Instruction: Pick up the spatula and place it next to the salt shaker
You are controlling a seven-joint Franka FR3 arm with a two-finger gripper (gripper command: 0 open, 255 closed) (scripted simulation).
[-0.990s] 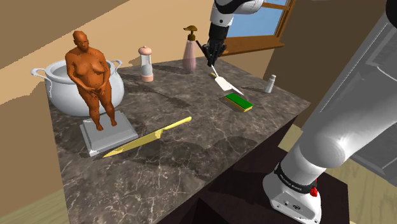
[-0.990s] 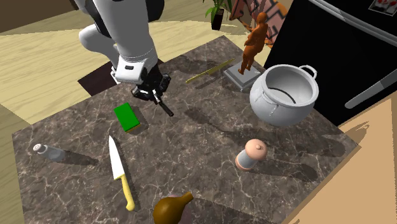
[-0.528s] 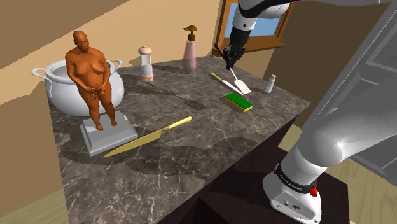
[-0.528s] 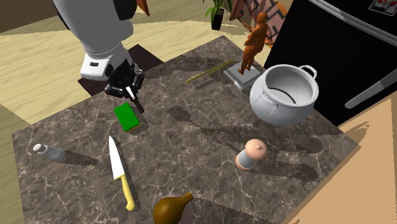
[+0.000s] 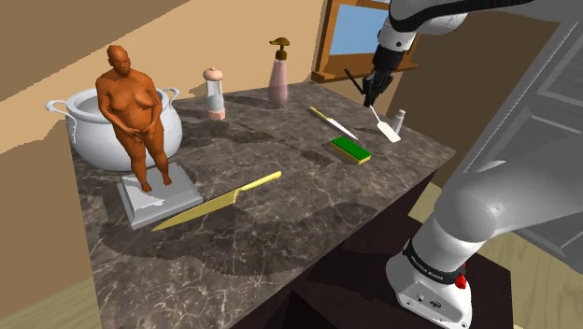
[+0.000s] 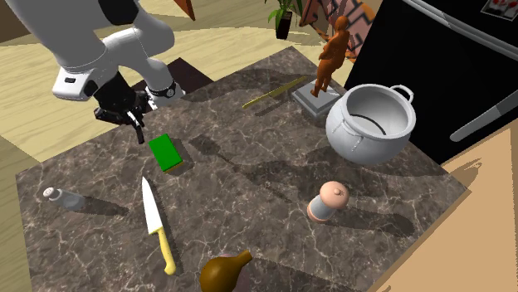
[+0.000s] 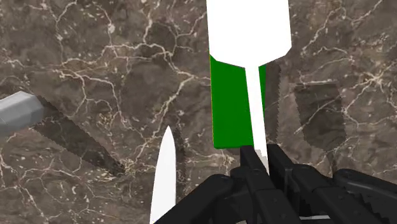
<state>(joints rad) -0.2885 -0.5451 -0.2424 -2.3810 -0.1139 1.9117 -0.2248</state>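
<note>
Dark veined marble bench [image 5: 280, 215] lies below the black claw [image 5: 371, 86], clamped on the thin handle of the flat white spatula [image 5: 387, 133], which hangs aloft at the frame's upper right, its long axis slanting blade-first past the small grey salt shaker [image 5: 399, 116] well off to the side.

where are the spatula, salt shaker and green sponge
spatula [image 7: 248, 28], wrist view, on its white blade
salt shaker [image 5: 399, 117], shoulder view, on its upper body
green sponge [image 6: 165, 153], second exterior view, on its top face
</note>
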